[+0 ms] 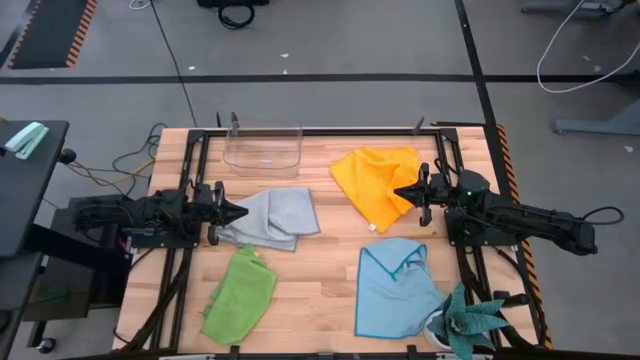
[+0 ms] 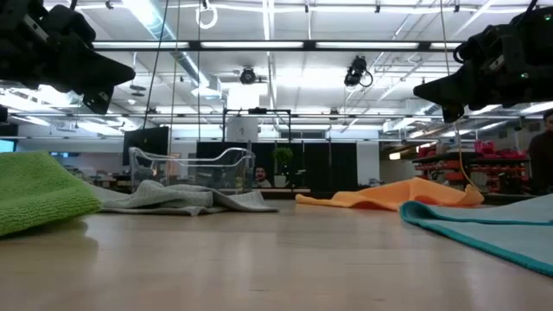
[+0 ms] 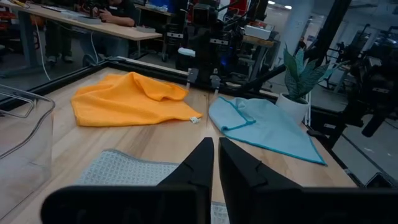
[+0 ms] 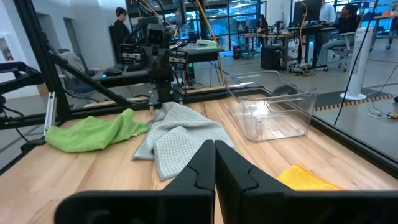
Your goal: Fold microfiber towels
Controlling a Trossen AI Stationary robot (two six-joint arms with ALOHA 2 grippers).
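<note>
Left gripper (image 1: 240,211): hangs above the table at the left edge of the grey towel, fingers pointing toward the table's middle; in its own wrist view the two dark fingers (image 3: 196,165) are pressed nearly together with only a thin slit between them, and nothing is held.
Right gripper (image 1: 400,190): raised above the right edge of the orange-yellow towel, pointing toward the table's middle; its fingers (image 4: 202,163) meet tip to tip, empty.
Grey towel (image 1: 278,217): lies loosely bunched and partly doubled over, left of centre, just in front of the clear box.
Orange-yellow towel (image 1: 376,183): rumpled, flat on the wood toward the far right, with one corner pointing to the near side.
Light blue towel (image 1: 394,285): spread on the near right part, a flap turned over at its top, its near right corner beside the plant.
Lime green towel (image 1: 240,294): crumpled into a long shape on the near left, its far end touching the grey towel.
Clear plastic box (image 1: 264,150): upright at the far edge, empty.
Teal spiky-leaved plant (image 1: 470,322): at the near right corner.
Wooden table (image 1: 320,265): bare slats between the four cloths.
</note>
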